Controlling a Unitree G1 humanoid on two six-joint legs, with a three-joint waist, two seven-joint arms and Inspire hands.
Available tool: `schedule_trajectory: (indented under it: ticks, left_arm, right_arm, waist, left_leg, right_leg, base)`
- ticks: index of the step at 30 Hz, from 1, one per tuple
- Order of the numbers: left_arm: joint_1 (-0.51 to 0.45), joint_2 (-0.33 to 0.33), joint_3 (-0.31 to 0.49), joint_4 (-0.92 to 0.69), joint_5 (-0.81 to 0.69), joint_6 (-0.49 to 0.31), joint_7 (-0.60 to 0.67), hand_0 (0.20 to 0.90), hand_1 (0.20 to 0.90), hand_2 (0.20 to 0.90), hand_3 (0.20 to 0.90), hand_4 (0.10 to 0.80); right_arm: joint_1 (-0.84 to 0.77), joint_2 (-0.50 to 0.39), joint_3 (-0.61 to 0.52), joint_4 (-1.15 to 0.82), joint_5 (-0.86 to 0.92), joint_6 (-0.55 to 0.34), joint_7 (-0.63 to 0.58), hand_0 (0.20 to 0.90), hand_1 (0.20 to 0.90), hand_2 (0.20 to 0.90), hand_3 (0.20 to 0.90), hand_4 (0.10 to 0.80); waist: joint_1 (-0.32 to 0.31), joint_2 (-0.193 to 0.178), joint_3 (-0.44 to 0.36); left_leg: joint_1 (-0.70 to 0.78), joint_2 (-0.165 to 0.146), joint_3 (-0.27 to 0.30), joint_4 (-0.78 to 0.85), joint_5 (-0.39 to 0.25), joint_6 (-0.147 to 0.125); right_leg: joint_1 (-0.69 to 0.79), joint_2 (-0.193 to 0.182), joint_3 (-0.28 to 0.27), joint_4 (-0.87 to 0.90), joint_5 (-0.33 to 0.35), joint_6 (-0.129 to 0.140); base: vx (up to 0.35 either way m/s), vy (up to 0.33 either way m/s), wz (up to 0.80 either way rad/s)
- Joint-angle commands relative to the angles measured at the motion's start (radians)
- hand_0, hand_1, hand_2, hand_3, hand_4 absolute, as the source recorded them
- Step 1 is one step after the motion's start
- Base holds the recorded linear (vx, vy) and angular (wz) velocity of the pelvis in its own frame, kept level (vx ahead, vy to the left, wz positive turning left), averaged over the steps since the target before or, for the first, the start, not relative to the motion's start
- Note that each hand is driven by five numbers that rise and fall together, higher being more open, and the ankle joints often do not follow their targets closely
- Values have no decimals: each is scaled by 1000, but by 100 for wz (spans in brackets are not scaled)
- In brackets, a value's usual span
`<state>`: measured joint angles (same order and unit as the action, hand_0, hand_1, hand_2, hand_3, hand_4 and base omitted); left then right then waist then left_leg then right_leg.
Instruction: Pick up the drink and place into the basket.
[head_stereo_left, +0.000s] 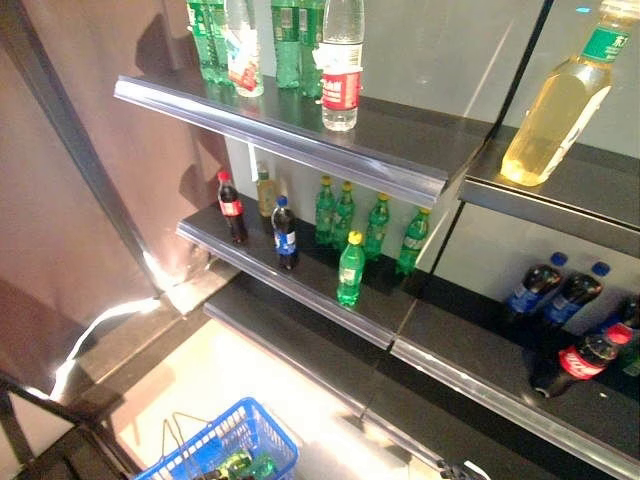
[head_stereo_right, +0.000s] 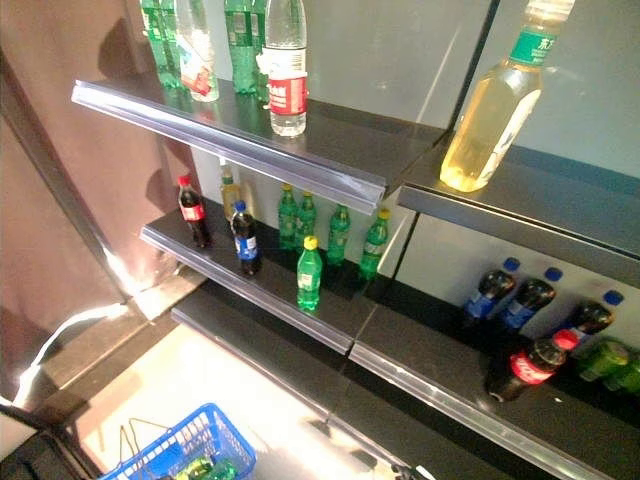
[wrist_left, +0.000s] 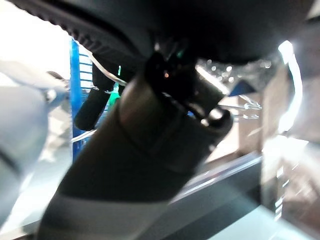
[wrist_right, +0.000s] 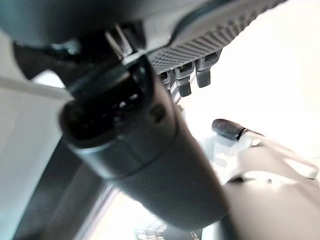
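Drinks stand on dark store shelves. On the middle shelf a green bottle with a yellow cap (head_stereo_left: 350, 268) stands at the front, with a blue-label cola (head_stereo_left: 285, 233) and a red-label cola (head_stereo_left: 232, 208) beside it. The blue basket (head_stereo_left: 200, 455) sits low at the bottom left with a green bottle (head_stereo_left: 240, 465) lying in it. Neither hand shows in the eye views. In the left wrist view my left hand (wrist_left: 150, 150) is close over the basket (wrist_left: 75, 75), curled on its white wire handle (wrist_left: 107, 67). My right hand (wrist_right: 150, 160) hangs with relaxed fingers (wrist_right: 185, 80) and holds nothing.
The top shelf carries a clear water bottle (head_stereo_left: 341, 70), green bottles (head_stereo_left: 290, 40) and a large yellow bottle (head_stereo_left: 555, 110). A row of green bottles (head_stereo_left: 375, 225) stands behind on the middle shelf. Dark cola bottles (head_stereo_left: 575, 355) stand lower right. A brown curtain (head_stereo_left: 70, 200) hangs left.
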<state>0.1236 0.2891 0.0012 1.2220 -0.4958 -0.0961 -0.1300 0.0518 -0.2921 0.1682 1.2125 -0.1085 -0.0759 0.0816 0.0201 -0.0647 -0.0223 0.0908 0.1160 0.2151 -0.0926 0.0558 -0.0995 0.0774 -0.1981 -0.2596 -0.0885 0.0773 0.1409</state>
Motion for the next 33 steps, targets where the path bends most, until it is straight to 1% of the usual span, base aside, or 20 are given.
schedule_trajectory:
  ticks: [1, 3, 6, 14, 17, 20, 22, 25, 27, 28, 29, 30, 31, 32, 33]
  left_arm:
    - [-191, 32, 37, -32, -9, -160, -87, 300, 300, 300, 200, 100]
    - [-194, 35, 35, -25, -15, -161, -87, 300, 300, 300, 200, 100]
    - [-203, 38, 25, -10, -18, -161, -95, 300, 300, 300, 200, 100]
    - [-217, 39, 15, 13, -13, -165, -110, 300, 300, 300, 200, 100]
    - [-221, 37, 11, 9, -16, -162, -119, 300, 300, 300, 200, 100]
    - [-224, 32, 5, 1, -38, -153, -164, 300, 300, 300, 200, 100]
    - [-226, 25, 3, -10, -70, -138, -202, 300, 300, 300, 200, 100]
    - [-234, 15, 1, -17, -115, -107, -229, 300, 300, 300, 200, 100]
    - [-239, 9, 6, -10, -151, -73, -229, 300, 300, 300, 200, 100]
    - [-239, 7, 9, -7, -170, -56, -231, 300, 300, 300, 200, 100]
    - [-237, 7, 22, 9, -191, -32, -247, 300, 300, 300, 200, 100]
    - [-233, 8, 30, 19, -193, -25, -261, 300, 300, 300, 200, 100]
    - [-226, 12, 37, 26, -193, -15, -274, 300, 300, 300, 200, 100]
    - [-216, 17, 46, 30, -210, 16, -297, 300, 300, 300, 200, 100]
    - [-204, 24, 56, 33, -195, 29, -320, 300, 300, 300, 200, 100]
  right_arm:
    - [-86, -38, -20, 52, 72, -17, -26, 900, 900, 900, 900, 800]
    - [-80, -41, -34, 71, 70, -18, -33, 900, 900, 900, 900, 800]
    - [-75, -49, -51, 93, 90, 4, -48, 900, 900, 900, 900, 800]
    - [-52, -63, -110, 134, 140, 32, -61, 900, 900, 900, 900, 800]
    - [-46, -66, -139, 142, 187, 27, -61, 900, 900, 900, 900, 800]
    - [-37, -72, -172, 137, 257, 22, -53, 900, 900, 900, 900, 800]
    - [-28, -73, -201, 136, 314, 11, -50, 900, 900, 900, 900, 800]
    - [-14, -72, -234, 145, 355, -8, -42, 900, 900, 900, 900, 800]
    - [0, -66, -257, 151, 363, -14, -46, 900, 900, 900, 900, 800]
    - [5, -64, -263, 151, 371, -14, -51, 900, 900, 900, 900, 800]
    - [14, -59, -278, 156, 382, -22, -48, 900, 900, 900, 900, 800]
    - [20, -54, -286, 157, 384, -27, -42, 900, 900, 900, 900, 800]
    - [23, -50, -292, 155, 378, -24, -38, 900, 900, 900, 900, 800]
    - [24, -44, -296, 150, 368, -18, -28, 900, 900, 900, 900, 800]
    - [27, -40, -295, 145, 369, -16, -16, 900, 900, 900, 900, 800]
  waist:
    - [-18, 54, 28]
    - [-32, 54, 29]
    - [-51, 52, 31]
    - [-100, 40, 50]
    - [-115, 32, 56]
    - [-130, 25, 66]
    - [-142, 23, 74]
    - [-160, 20, 74]
    - [-176, 14, 75]
    - [-182, 14, 78]
    - [-193, 9, 81]
    - [-197, 7, 84]
    - [-197, 5, 88]
    - [-193, 2, 93]
    - [-186, 8, 96]
  left_leg:
    - [33, -52, 7, 5, -49, 57]
    - [38, -55, 14, 5, -54, 62]
    - [47, -59, 28, 5, -61, 70]
    - [77, -67, 77, 12, -85, 89]
    - [84, -69, 93, 19, -94, 96]
    - [84, -72, 103, 35, -107, 103]
    - [92, -81, 105, 29, -113, 110]
    - [93, -94, 115, 20, -117, 117]
    - [95, -104, 133, 17, -122, 116]
    - [100, -106, 138, 17, -127, 116]
    - [103, -106, 150, 13, -126, 107]
    - [103, -102, 161, 11, -123, 101]
    - [103, -97, 177, 8, -118, 96]
    - [100, -89, 203, 5, -110, 91]
    - [103, -80, 212, 5, -129, 90]
  right_leg:
    - [38, -12, -18, 25, 12, 18]
    - [33, -11, 2, 27, 13, 18]
    - [23, -10, 32, 34, 12, 20]
    - [-3, -17, 100, 60, 20, 31]
    - [-11, -19, 125, 63, 26, 36]
    - [-22, -18, 154, 75, 26, 37]
    - [-31, -21, 165, 85, 37, 41]
    - [-65, -34, 188, 91, 83, 49]
    - [-94, -55, 205, 86, 146, 65]
    - [-95, -63, 205, 77, 164, 72]
    - [-121, -81, 210, 63, 222, 86]
    - [-142, -89, 203, 62, 251, 92]
    - [-165, -94, 182, 67, 270, 98]
    - [-177, -95, 143, 84, 278, 101]
    - [-169, -88, 105, 116, 261, 112]
  base:
    - [0, 41, -24]
    - [-7, 42, -39]
    - [0, 52, -31]
    - [7, 48, -30]
    - [-5, 33, -41]
    - [-20, 59, -41]
    - [-50, 117, -41]
    - [-67, 115, -57]
    - [-61, 103, -58]
    - [-60, 98, -23]
    - [-55, 73, -19]
    - [-68, 46, -20]
    - [-93, 32, -35]
    - [-74, 71, -54]
    - [-84, 67, -66]
